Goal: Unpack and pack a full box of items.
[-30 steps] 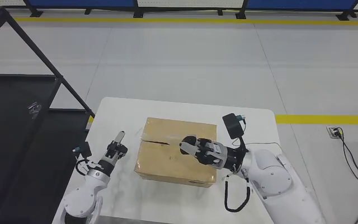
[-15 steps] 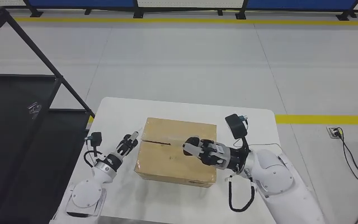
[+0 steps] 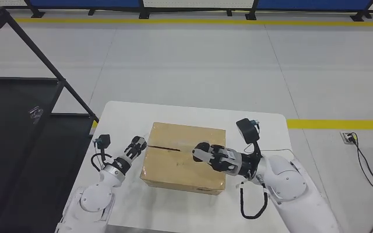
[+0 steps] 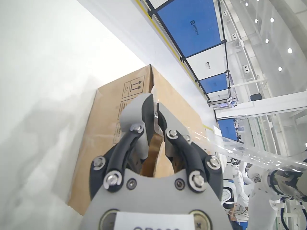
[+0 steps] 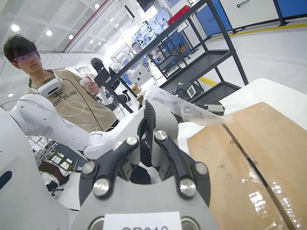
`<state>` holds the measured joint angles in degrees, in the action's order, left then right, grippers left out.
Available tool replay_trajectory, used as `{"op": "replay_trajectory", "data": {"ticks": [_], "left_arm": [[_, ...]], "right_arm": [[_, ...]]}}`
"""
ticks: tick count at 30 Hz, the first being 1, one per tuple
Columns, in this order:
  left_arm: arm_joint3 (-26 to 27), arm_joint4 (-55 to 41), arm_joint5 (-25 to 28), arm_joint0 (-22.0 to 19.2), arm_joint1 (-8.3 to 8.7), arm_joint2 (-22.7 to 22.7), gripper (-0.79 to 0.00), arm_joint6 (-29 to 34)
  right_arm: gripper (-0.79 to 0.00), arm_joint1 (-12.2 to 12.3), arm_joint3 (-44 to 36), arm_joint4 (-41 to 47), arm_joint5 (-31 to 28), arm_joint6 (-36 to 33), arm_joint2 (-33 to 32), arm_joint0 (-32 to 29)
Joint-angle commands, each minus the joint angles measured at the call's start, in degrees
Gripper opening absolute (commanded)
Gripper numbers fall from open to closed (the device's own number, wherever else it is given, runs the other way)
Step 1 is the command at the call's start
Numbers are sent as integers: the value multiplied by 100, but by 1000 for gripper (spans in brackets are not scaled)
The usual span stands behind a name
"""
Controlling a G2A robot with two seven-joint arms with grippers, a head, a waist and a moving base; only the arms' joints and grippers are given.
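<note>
A closed brown cardboard box [image 3: 183,166] sits in the middle of the white table [image 3: 175,116]. My right gripper [image 3: 200,152] hovers above the box top, shut on a strip of clear tape [image 5: 182,108] that peels up from the box's centre seam [image 5: 242,149]. My left gripper [image 3: 140,144] is at the box's left edge, level with the seam. In the left wrist view its fingertips [image 4: 155,104] are closed on the clear tape at the top edge of the box [image 4: 108,120]. From there the tape strip [image 4: 227,147] stretches away over the box.
A black metal rack [image 3: 29,116] stands on the floor off the table's left side, also seen as shelves [image 5: 211,56] in the right wrist view. Bare table surface surrounds the box, widest to its left and right.
My left arm swung right from the table's left side until its gripper reached the box's left edge. The right gripper drifted slightly right with the tape.
</note>
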<state>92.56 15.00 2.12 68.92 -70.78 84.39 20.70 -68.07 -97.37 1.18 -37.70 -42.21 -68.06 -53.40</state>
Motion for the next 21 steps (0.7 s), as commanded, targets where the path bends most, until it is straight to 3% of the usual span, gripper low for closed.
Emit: {"op": "replay_trajectory", "data": {"ticks": [1, 21], "left_arm": [[13, -44, 48, 27, 4, 19, -785, -4], [522, -738, 511, 730, 28, 331, -785, -246]], "right_arm": [[-785, 6, 31, 48, 7, -13, -7, 12], [-785, 130, 619, 996, -235, -346, -407, 18]]}}
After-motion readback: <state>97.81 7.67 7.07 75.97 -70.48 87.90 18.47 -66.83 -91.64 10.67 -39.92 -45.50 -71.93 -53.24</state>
